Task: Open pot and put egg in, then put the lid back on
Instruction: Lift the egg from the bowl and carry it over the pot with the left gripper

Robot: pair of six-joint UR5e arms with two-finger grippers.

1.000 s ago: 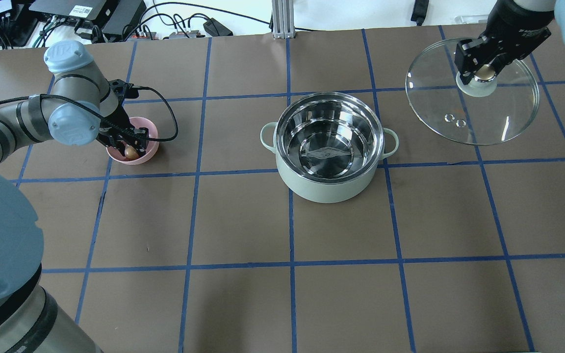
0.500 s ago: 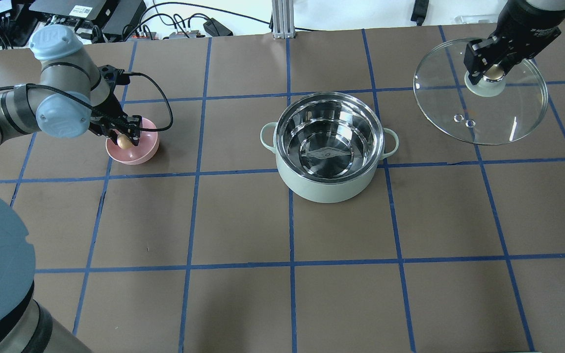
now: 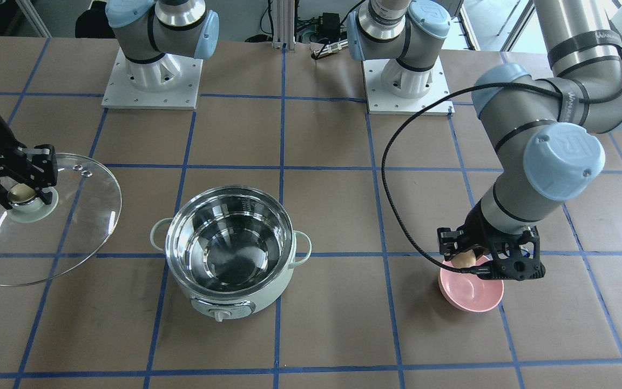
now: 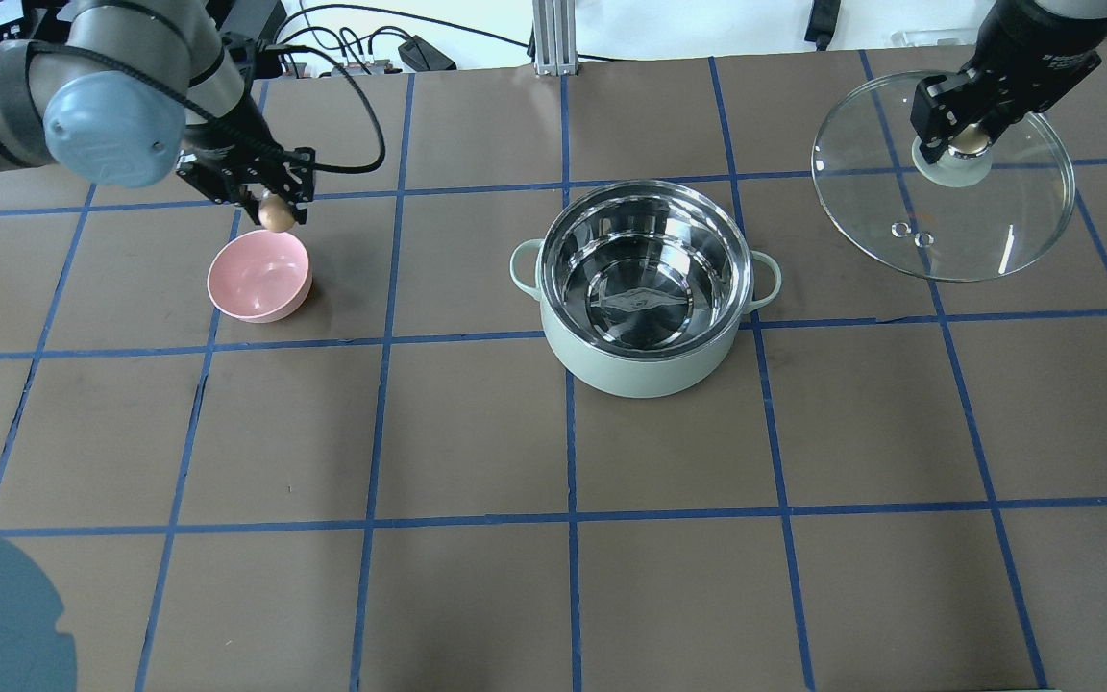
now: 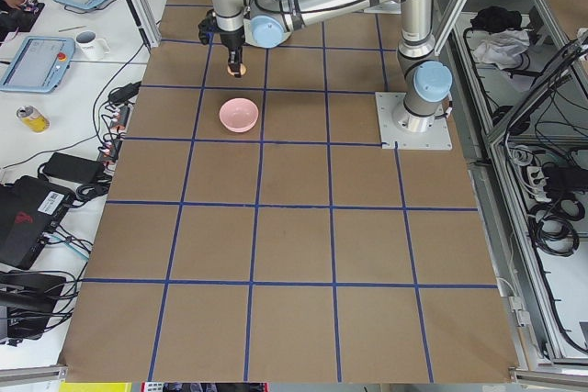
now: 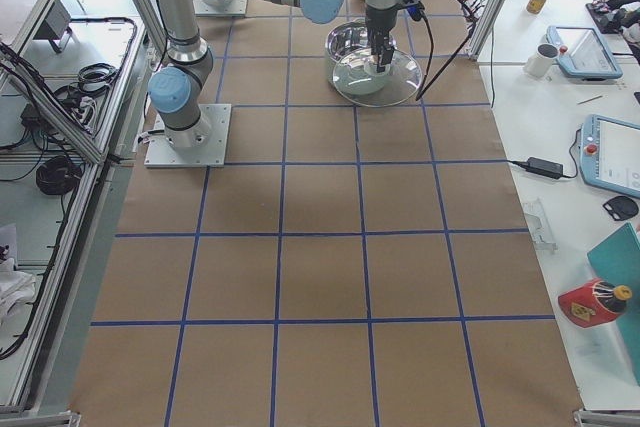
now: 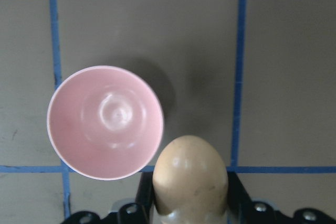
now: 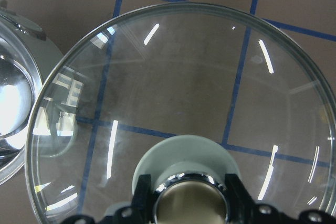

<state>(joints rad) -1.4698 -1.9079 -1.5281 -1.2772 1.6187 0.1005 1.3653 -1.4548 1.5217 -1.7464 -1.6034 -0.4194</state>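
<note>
The mint-green pot (image 4: 645, 373) stands open and empty at mid-table, steel inside showing; it also shows in the front view (image 3: 235, 296). My left gripper (image 4: 274, 210) is shut on the tan egg (image 4: 276, 216) and holds it in the air just beyond the pink bowl, left of the pot. The egg fills the lower part of the left wrist view (image 7: 190, 174). My right gripper (image 4: 965, 140) is shut on the brass knob (image 4: 969, 142) of the glass lid (image 4: 991, 226), held aloft to the right of the pot. The lid fills the right wrist view (image 8: 199, 87).
The empty pink bowl (image 4: 258, 277) sits on the table left of the pot, below the held egg; it also shows in the left wrist view (image 7: 105, 121). Cables and electronics line the table's far edge (image 4: 227, 38). Blue tape lines grid the brown table.
My left gripper has lifted the egg out of the pink bowl and moved it up and toward the far side. The right gripper, holding the lid, has shifted slightly right.
</note>
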